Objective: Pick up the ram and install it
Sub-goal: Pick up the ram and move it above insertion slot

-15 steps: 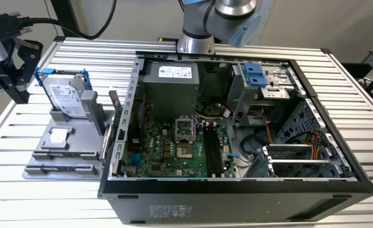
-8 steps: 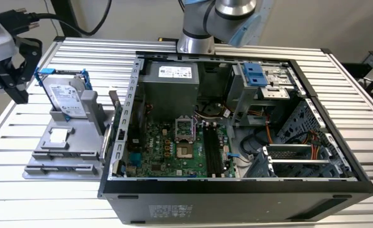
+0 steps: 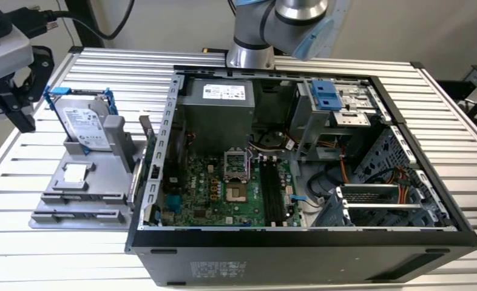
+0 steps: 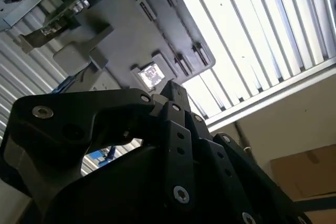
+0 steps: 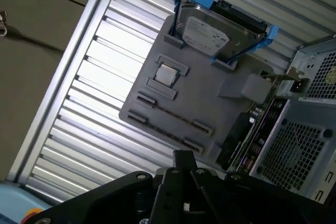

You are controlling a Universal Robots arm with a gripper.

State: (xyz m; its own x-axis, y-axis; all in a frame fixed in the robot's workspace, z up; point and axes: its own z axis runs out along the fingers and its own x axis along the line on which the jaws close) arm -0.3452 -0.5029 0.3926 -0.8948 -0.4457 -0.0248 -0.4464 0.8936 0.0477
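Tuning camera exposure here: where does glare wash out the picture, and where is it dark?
Second wrist view: the slatted table glares white, the gripper is a dark silhouette. First wrist view: bright glare bands on the slats beside the grey fixture. Exterior view: even light, the computer case dimmer inside.

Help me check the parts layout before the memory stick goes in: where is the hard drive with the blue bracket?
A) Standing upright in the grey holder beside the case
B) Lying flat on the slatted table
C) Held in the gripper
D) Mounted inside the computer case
A: the hard drive stands upright in the grey holder, outside the computer case, on the exterior view's left of it.
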